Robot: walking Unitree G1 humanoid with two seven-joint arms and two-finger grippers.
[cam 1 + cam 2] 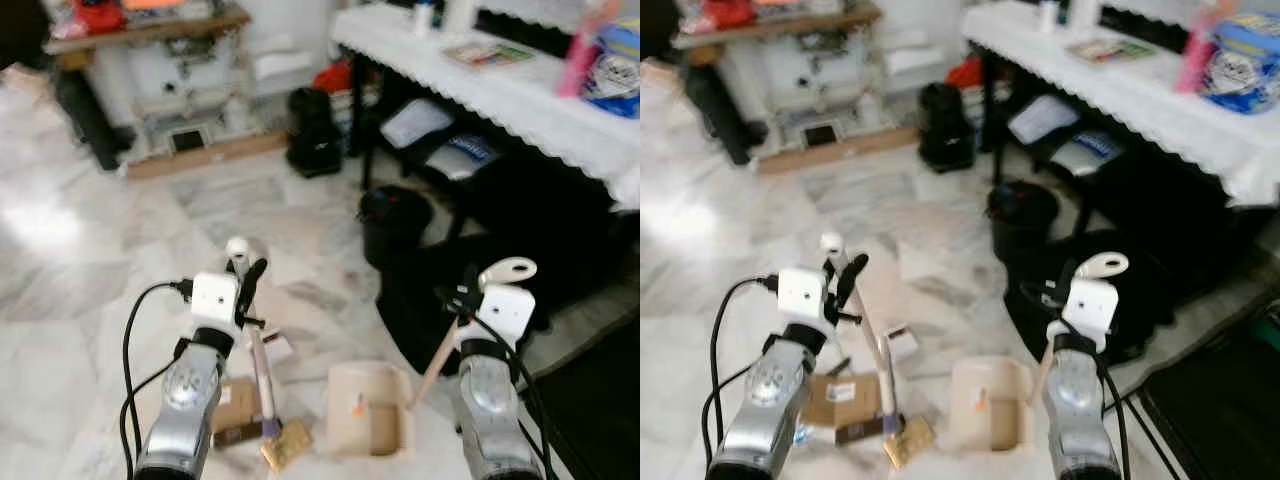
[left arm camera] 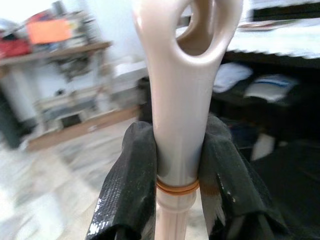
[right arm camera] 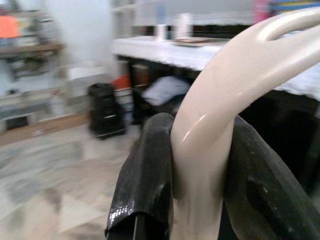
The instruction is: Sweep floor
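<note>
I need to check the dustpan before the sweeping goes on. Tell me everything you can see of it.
The dustpan is a beige, plastic-looking tray with raised walls, lying flat on the marble floor between the robot's arms. A small orange scrap lies inside it. Its long beige handle slants up to the right end effector, which is shut on it just below the looped end. Brown card pieces lie to its left, apart from it.

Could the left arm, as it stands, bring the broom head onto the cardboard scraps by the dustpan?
Probably yes. The left gripper is shut on the broom handle, and the broom head already sits among the cardboard scraps beside the dustpan, with nothing between them.
</note>
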